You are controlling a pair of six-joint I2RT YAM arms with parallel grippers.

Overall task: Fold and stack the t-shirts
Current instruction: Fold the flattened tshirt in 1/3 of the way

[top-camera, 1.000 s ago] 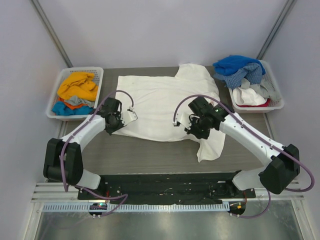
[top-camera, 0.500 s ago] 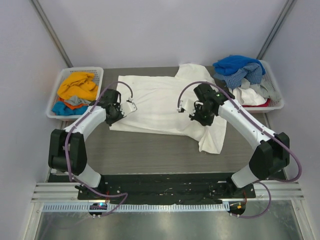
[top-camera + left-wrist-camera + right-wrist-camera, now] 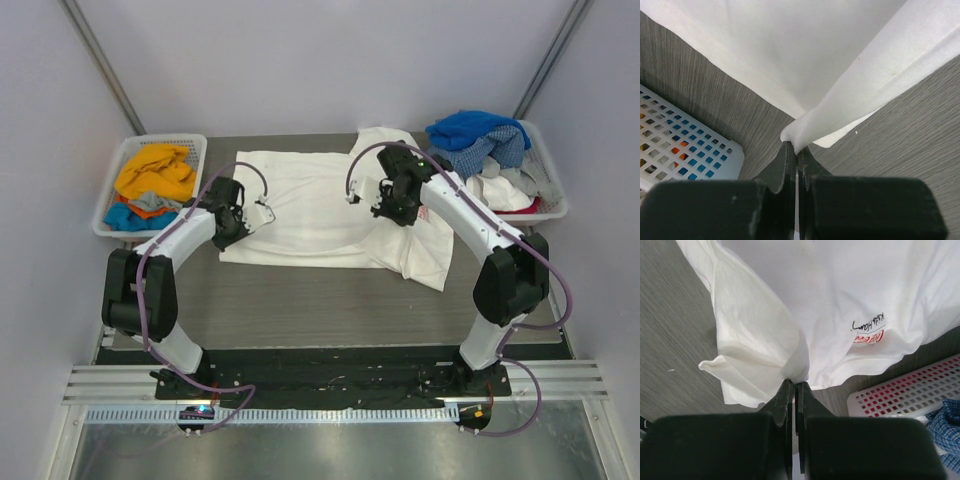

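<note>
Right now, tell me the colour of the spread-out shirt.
White shirt, best seen in top external.

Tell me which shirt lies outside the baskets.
The white t-shirt, on the table; the orange shirt sits in the left basket, the blue shirt and checked shirt in the right basket.

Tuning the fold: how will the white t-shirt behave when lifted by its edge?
Probably floppy: the white t-shirt sags in folds from the right gripper. Likely light, held by a thin pinch. It may bunch, as cloth gathers at the right gripper.
</note>
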